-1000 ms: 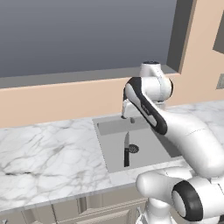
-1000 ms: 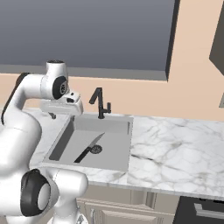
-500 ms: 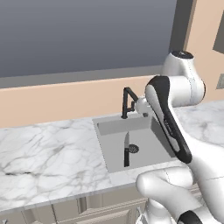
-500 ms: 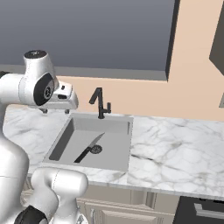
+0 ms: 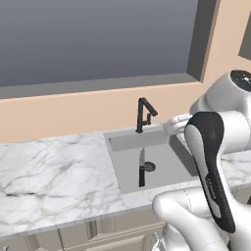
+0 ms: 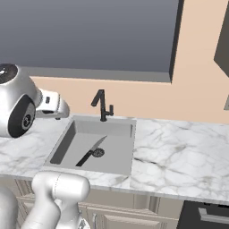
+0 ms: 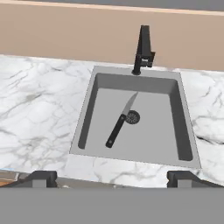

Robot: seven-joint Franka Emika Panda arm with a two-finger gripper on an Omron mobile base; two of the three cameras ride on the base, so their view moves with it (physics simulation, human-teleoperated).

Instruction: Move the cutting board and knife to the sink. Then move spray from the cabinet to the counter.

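Observation:
The knife (image 7: pixel 121 120), with a black handle and grey blade, lies flat on the floor of the grey sink (image 7: pixel 86 114), its middle by the drain. It also shows in the left base view (image 5: pixel 142 169) and the right base view (image 6: pixel 91 152). My gripper (image 7: pixel 112 178) hangs high above the sink's near edge. It is open, with both dark fingertips (image 7: pixel 42 176) wide apart and nothing between them. The white marble counter (image 7: pixel 35 100) surrounds the sink. A corner of the taupe cabinet (image 6: pixel 222 44) shows at the upper right of the right base view. The cutting board and the spray are out of view.
A black faucet (image 7: pixel 142 47) stands at the back rim of the sink, against the beige wall under a wide window (image 5: pixel 93 39). Cream base cabinets (image 6: pixel 147 214) run below the counter, with a dark appliance (image 6: pixel 206 215) at the lower right.
My arm has lifted and swung back from the faucet area, carrying the open hand up and away from the sink. The knife has stayed where it lies.

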